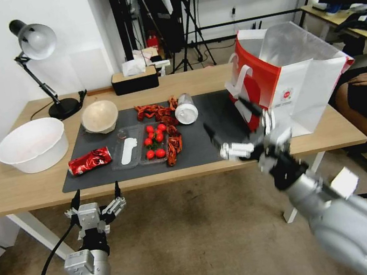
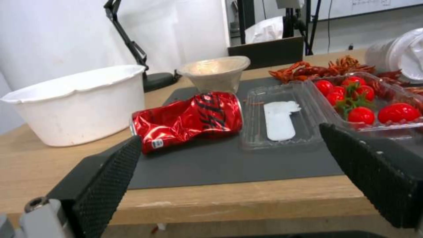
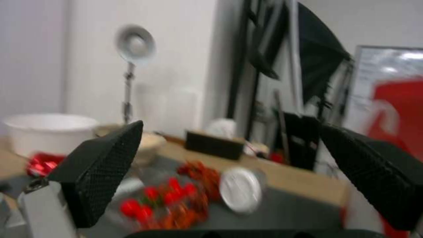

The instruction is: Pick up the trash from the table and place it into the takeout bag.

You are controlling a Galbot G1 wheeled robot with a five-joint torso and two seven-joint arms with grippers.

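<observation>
**Bystanders on and around the desk**

A round white tub [image 1: 32,145] sits at the left end, with a black desk lamp [image 1: 37,45] behind it. A black tissue box [image 1: 134,80] stands at the far edge. A clear tray of cherry tomatoes [image 1: 154,141] lies mid-mat, with red crayfish shells [image 1: 160,112] scattered around it.

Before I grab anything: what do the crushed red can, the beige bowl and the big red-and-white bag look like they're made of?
The crushed red drink can looks like thin metal: glossy, with sharp creases and bright glints. The beige bowl seems to be moulded pulp or paper, matte and slightly mottled; plastic can't be ruled out. The red-and-white takeout bag looks like stiff folded paper with flat white handles and a silvery, foil-like lining.
</observation>
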